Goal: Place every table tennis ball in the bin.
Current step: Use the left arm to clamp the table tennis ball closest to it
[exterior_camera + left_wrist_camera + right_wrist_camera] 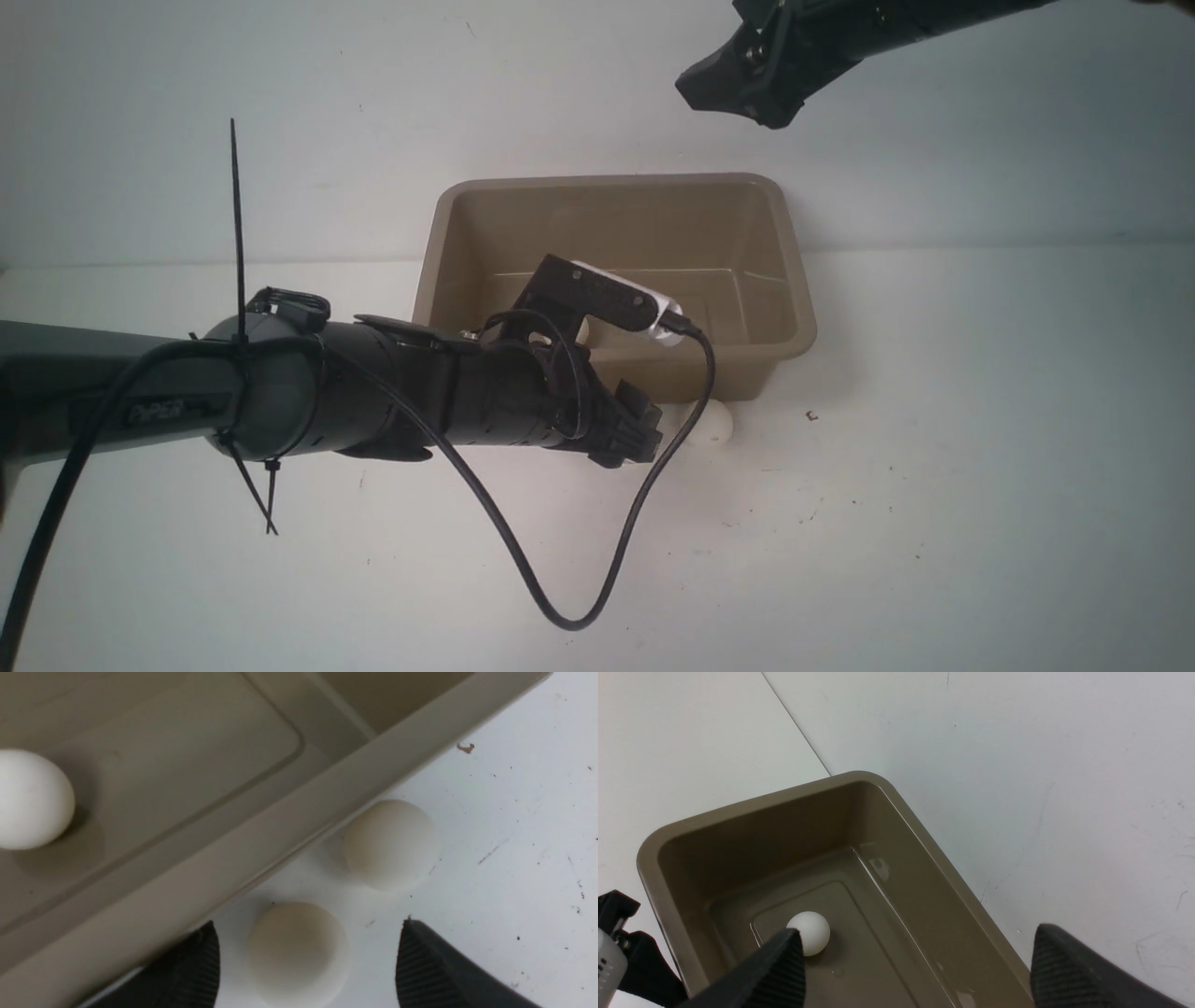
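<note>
The tan-brown bin [611,180] stands at the middle of the table. One table tennis ball [810,932] lies on its floor and also shows in the left wrist view [28,799]. Two more balls lie on the table against the bin's near wall: one [297,952] between my left gripper's fingers, one [391,844] just beyond it. In the front view only part of one outside ball [717,422] shows. My left gripper [308,963] is open, low at the bin's near wall [653,431]. My right gripper [915,970] is open and empty, high above the bin's far right corner [738,93].
The left arm's black cable [597,560] loops down over the white table in front of the bin. A white wall rises just behind the bin. Small dark specks [810,415] dot the table to the bin's right.
</note>
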### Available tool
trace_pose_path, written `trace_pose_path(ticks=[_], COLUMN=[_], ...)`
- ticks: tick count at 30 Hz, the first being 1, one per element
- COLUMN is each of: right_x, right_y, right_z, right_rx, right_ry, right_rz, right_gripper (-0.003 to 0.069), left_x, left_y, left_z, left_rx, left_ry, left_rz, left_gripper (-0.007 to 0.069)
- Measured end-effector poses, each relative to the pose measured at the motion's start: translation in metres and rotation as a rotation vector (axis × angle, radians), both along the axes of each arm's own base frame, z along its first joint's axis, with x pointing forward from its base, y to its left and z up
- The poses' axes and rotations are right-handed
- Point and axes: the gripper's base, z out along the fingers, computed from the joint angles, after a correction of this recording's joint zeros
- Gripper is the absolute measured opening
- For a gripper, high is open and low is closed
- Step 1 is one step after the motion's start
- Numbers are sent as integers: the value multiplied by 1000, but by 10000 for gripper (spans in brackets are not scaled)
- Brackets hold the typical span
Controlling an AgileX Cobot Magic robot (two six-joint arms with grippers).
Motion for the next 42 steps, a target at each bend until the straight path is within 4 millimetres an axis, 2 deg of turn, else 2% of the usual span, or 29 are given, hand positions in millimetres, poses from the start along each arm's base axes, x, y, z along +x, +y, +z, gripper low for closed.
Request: trace_pose_path(ticks=[7, 10, 16, 25, 31, 34, 37, 42], right_x=[0, 0, 0, 0, 0, 0, 0, 0], right_y=[0, 0, 0, 0, 0, 0, 0, 0], right_z=[0, 0, 0, 0, 0, 0, 0, 0], right_rx=[-8, -10, -11, -13, -13, -20, -25, -27], right_ry=[-7, -10, -11, -12, -14, -19, -25, -27], right_rz=[6, 7, 7, 8, 8, 14, 17, 19], right_gripper=[591, 591, 591, 591, 591, 591, 591, 591], left_x=[-3, -10, -11, -5, 8, 9, 10, 11], left_y=[-8, -19, -19, -20, -27, -29, -29, -29], left_z=[-8, -9, -10, -24, -22, -22, -22, -22], left_rx=[4, 43, 77, 110, 100, 91, 90, 116], left_ry=[26, 10, -2, 15, -11, -8, -6, -30], left_rz=[-2, -12, 5, 26, 43, 49, 52, 22], left_gripper=[461, 461, 461, 461, 460, 425, 318, 321])
